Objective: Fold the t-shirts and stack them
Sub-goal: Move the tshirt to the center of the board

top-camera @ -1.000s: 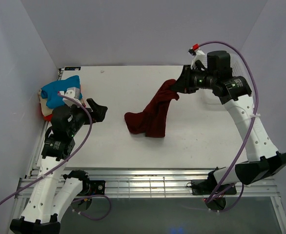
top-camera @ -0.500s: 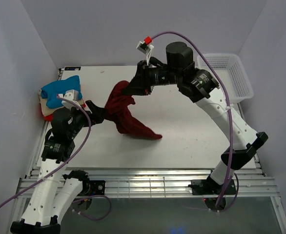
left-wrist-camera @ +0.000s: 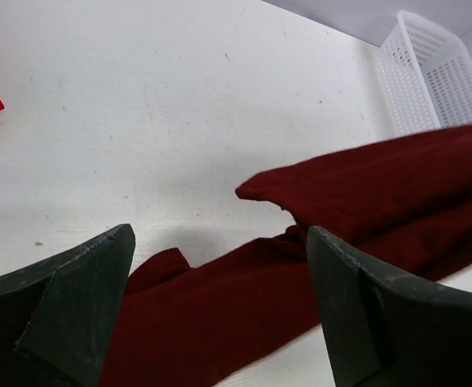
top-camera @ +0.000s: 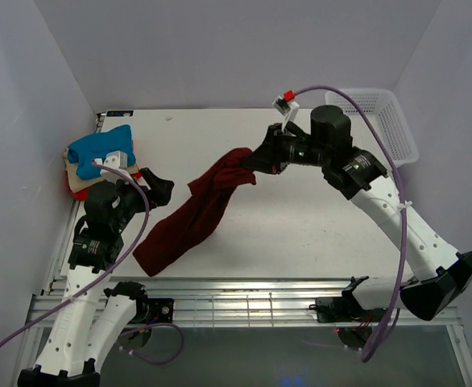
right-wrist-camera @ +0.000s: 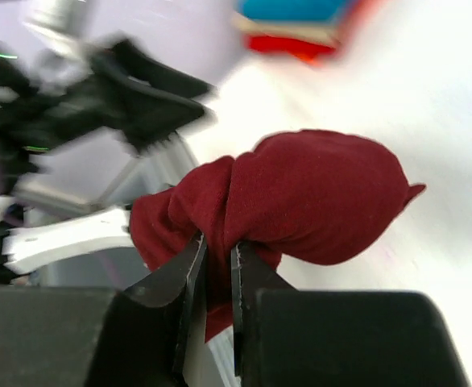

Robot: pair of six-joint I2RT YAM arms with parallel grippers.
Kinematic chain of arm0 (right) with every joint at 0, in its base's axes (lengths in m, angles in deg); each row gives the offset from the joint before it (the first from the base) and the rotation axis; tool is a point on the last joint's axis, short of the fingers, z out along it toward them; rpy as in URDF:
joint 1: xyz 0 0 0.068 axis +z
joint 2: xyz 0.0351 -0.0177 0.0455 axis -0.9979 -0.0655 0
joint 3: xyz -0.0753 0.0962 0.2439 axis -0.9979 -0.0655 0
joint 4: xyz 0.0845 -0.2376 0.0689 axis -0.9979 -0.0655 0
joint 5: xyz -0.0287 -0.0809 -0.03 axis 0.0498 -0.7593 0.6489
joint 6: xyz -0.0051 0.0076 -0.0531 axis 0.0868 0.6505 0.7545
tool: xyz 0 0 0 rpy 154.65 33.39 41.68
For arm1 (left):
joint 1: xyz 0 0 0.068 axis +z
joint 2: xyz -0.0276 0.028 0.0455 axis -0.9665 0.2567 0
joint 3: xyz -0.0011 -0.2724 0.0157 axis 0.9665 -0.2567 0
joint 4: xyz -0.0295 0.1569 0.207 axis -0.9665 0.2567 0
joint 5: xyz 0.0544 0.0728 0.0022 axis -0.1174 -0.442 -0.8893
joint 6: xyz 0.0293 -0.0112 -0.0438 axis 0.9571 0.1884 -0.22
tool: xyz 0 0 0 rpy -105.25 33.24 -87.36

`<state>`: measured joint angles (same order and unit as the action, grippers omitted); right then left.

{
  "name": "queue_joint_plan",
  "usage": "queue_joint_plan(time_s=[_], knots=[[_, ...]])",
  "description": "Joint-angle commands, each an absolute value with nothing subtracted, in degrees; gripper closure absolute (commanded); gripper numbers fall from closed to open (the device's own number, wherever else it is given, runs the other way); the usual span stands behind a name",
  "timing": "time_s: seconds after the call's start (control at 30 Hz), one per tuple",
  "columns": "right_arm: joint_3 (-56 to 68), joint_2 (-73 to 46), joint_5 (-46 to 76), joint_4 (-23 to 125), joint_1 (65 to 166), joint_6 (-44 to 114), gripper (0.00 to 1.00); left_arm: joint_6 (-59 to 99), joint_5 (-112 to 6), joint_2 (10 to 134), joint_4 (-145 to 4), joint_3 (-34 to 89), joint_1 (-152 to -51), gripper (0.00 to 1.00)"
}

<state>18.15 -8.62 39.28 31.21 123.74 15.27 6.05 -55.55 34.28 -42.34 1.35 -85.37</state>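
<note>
1. The maroon t-shirt (top-camera: 196, 216) stretches in a long band from mid-table down toward the near-left edge. Its upper end is lifted off the table (top-camera: 316, 234).
2. The right gripper (top-camera: 256, 164) pinches that bunched upper end between pressed-together fingers. The wrist view is blurred, so how much cloth it has is unclear.
3. The left gripper (top-camera: 160, 187) is spread wide near the shirt, holding nothing.
4. A blue t-shirt (top-camera: 99, 147) lies folded at the far-left corner, and a white basket (top-camera: 385, 121) stands at the far right.
</note>
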Motion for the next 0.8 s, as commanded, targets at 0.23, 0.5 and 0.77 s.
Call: queue_joint_plan(time_s=[0.23,0.5,0.77], knots=[[-3.3,5.5,9.3,10.5,116.0,25.1,0.92,6.1,-54.2,35.3,-36.5,-1.2,-85.4,0.04],[-6.3,5.2,-5.7,-2.8,116.0,20.4,0.84,4.2,-51.0,46.6,-32.3,0.7,-85.5,0.09],[-4.8,4.1,-8.2,-3.2,116.0,19.6,0.36,4.9,-60.4,62.7,-26.8,5.6,-85.6,0.16]])
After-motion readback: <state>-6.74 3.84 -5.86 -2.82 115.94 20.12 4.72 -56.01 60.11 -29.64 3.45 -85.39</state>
